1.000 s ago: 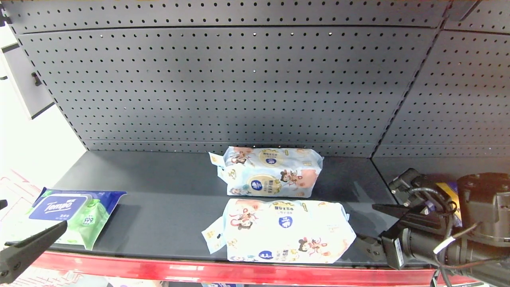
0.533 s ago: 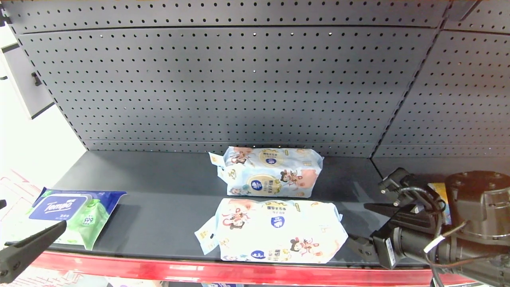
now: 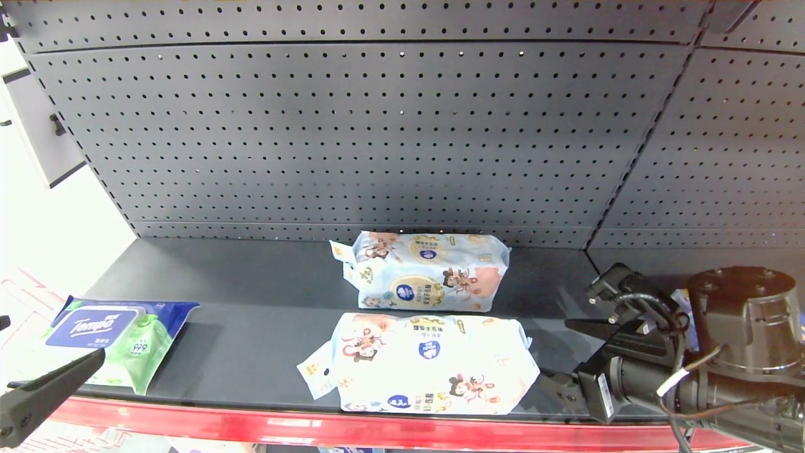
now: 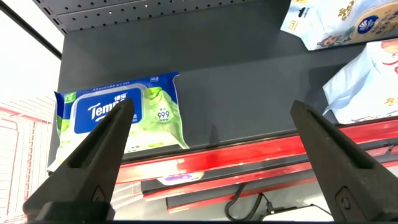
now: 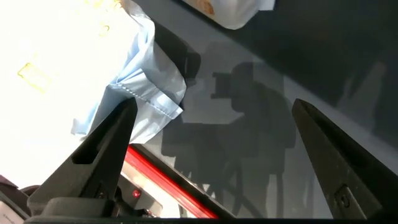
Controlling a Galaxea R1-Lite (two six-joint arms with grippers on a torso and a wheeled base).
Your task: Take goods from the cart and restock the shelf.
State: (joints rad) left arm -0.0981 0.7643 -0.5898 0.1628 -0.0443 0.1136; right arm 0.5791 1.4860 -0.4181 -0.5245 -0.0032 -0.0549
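Two pale blue cartoon-print tissue packs lie on the dark shelf board (image 3: 251, 296). The back pack (image 3: 427, 270) sits near the pegboard. The front pack (image 3: 427, 362) lies along the red front edge, and its crimped right end (image 5: 134, 93) shows in the right wrist view. My right gripper (image 3: 556, 351) is open just right of that end, low over the board, with its near finger close to the pack. My left gripper (image 4: 211, 162) is open in front of the shelf edge, facing a green and blue wet-wipes pack (image 4: 118, 121) at the board's left front corner (image 3: 116, 336).
A perforated back panel (image 3: 377, 138) closes the shelf behind. An upright (image 3: 635, 163) divides it from the bay to the right. The red price rail (image 3: 377, 431) runs along the front. Bare board lies between the wipes and the tissue packs.
The front tissue pack has slid left along the shelf edge, and my right gripper has moved left behind it. The back pack, the wipes and my left gripper have stayed put.
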